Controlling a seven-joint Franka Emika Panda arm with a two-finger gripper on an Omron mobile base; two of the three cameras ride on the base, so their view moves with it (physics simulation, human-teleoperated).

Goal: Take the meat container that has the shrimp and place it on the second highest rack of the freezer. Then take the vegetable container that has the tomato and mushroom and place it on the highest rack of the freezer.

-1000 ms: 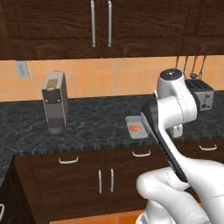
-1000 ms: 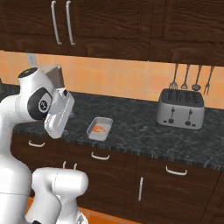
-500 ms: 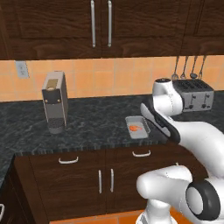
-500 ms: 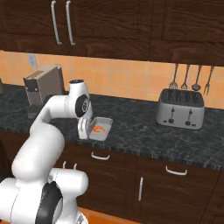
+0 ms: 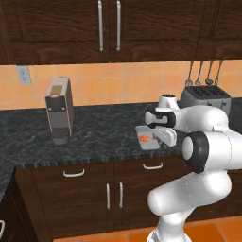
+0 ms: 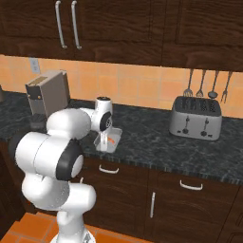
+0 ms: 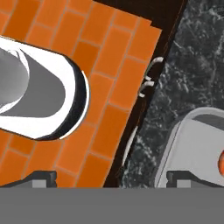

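Grey metal caught our eye first: the meat container [image 5: 147,138] lay flat on the black speckled counter [image 5: 94,137], near its front edge, with the shrimp [image 5: 144,138] curled inside as a small orange spot. Our gripper [image 7: 110,177] hung over that front edge with its jaws spread wide and nothing between them. In the hand view, one fingertip stood above the tray's near rim [image 7: 188,144] and the other out over the orange floor tiles [image 7: 105,78], so the tray sat off to one side of the fingers rather than centred between them. We judged this as the approach to the first pickup: the wide spread suited straddling a tray wall, and the hand would need to shift toward the tray before closing. The tray's place near the counter edge kept it within easy reach. The coffee machine [image 5: 60,116] stood well away on the far side of the tray from the fingers, and the toaster [image 6: 196,117] sat well apart on the other side.
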